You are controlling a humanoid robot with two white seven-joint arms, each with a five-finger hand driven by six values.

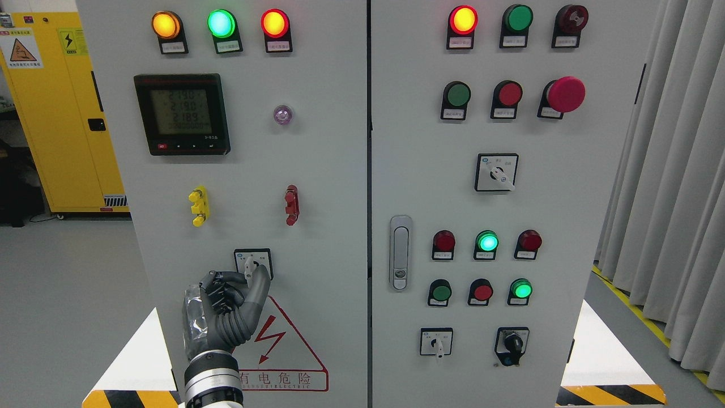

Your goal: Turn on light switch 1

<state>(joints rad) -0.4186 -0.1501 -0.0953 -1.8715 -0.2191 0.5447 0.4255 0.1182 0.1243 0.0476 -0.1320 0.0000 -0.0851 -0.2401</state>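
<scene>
Contact made: our left hand pinches the rotary switch knob between thumb and forefinger, so next we twist it.

Single head view, set at about chest height of the grey electrical cabinet, facing its two door panels squarely at close range; yellow cabinet at left edge, curtain at right.
</scene>
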